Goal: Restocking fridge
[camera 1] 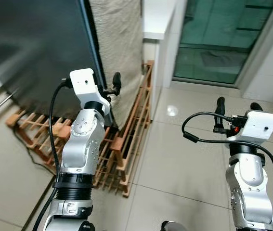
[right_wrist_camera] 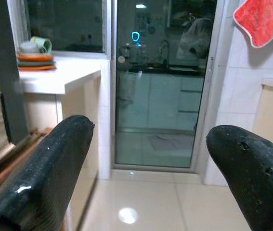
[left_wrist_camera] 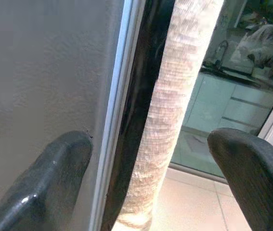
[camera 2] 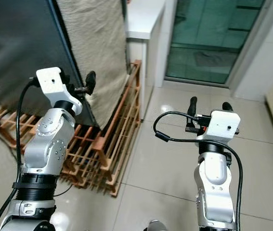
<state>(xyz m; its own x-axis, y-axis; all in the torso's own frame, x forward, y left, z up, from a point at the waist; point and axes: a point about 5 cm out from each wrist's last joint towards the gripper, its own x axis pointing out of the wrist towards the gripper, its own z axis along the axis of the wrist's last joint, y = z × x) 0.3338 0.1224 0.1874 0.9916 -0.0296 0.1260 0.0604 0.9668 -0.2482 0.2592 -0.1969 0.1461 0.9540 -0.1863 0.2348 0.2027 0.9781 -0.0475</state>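
Fingers on both grippers stand apart and hold nothing: your left gripper (left_wrist_camera: 150, 178) is raised at the fridge door's (camera 1: 30, 43) upright right edge, one finger against the grey face, while your right gripper (right_wrist_camera: 150, 168) hangs over bare floor (camera 1: 184, 159), well right of it. That edge runs vertically just beyond your left fingers, so the left arm is nearer.
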